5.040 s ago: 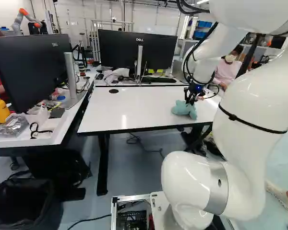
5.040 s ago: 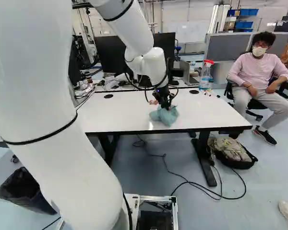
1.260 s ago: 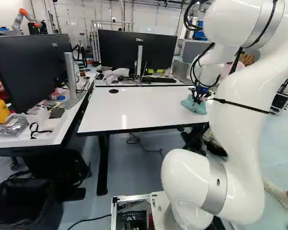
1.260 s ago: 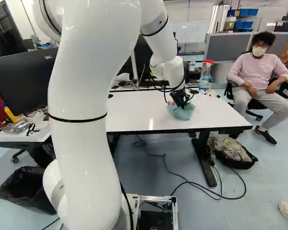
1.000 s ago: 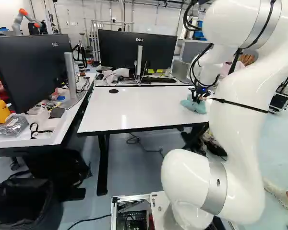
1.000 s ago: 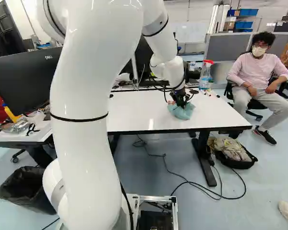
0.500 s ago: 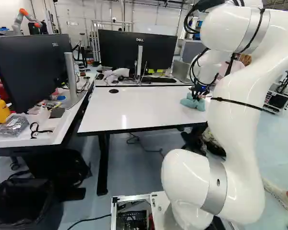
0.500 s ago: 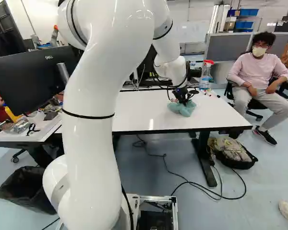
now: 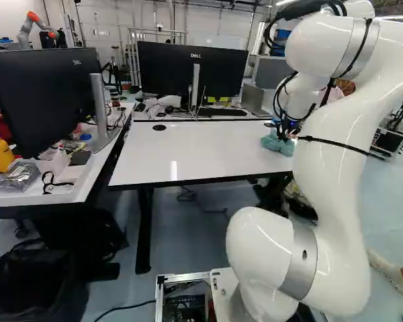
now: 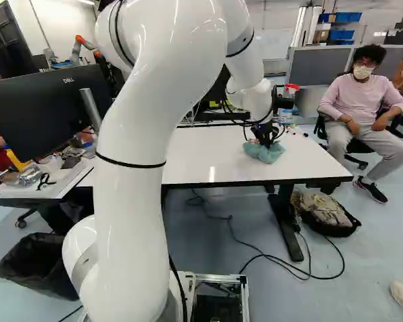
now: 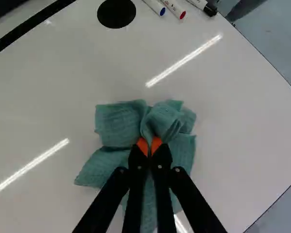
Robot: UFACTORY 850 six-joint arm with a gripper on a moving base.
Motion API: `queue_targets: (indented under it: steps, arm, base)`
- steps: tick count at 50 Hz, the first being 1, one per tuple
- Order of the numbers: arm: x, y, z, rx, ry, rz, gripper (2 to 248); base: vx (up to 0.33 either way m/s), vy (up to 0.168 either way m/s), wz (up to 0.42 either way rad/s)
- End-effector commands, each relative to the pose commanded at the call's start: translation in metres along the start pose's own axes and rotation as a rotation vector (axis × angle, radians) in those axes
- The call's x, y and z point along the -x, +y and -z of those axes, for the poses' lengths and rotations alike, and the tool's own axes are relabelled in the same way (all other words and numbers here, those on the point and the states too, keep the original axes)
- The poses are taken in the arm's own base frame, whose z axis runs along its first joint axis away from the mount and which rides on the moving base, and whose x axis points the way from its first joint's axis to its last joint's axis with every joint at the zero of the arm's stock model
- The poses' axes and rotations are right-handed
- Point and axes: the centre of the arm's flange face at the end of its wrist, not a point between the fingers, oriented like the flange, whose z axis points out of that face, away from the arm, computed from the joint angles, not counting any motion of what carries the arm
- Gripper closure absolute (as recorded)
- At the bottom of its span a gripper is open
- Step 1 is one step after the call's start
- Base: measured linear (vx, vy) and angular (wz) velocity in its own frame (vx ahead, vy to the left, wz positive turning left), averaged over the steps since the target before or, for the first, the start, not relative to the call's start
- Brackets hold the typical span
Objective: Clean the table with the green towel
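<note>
Evidently the gripper (image 11: pixel 149 148) grasps the green towel (image 11: pixel 160 119) by a bunched fold, pinched between both pads — presumably so the loose cloth spreads beneath and wipes; the towel lies on the worktop (image 10: pixel 205 154), near the markers (image 11: pixel 174 8); the arm (image 10: pixel 131 194) arches forward, its wrist bent down above the cloth.

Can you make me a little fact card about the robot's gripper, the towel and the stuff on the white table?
gripper: black, orange pads, shut on the towel
towel: green, crumpled, pinched near its middle
table: white, under the towel
markers: three, ahead of the gripper
round spot: black, beside the markers
</note>
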Motion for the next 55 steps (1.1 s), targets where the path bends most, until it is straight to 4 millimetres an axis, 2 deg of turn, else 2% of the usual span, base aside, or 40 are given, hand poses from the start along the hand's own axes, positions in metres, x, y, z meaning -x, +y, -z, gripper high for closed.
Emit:
queue_targets:
  steps: [12,20,41,55]
  arm:
    - [0.016,0.010,0.010,0.008,-0.014,-0.014,221]
    - [0.027,0.009,0.018,0.007,-0.024,-0.012,221]
    - [0.046,-0.021,0.029,-0.017,-0.038,0.032,221]
    - [0.033,-0.037,0.021,-0.029,-0.028,0.054,221]
  base:
    - [0.000,0.000,0.000]
    - [0.000,0.000,0.000]
    - [0.000,0.000,0.000]
    - [0.000,0.000,0.000]
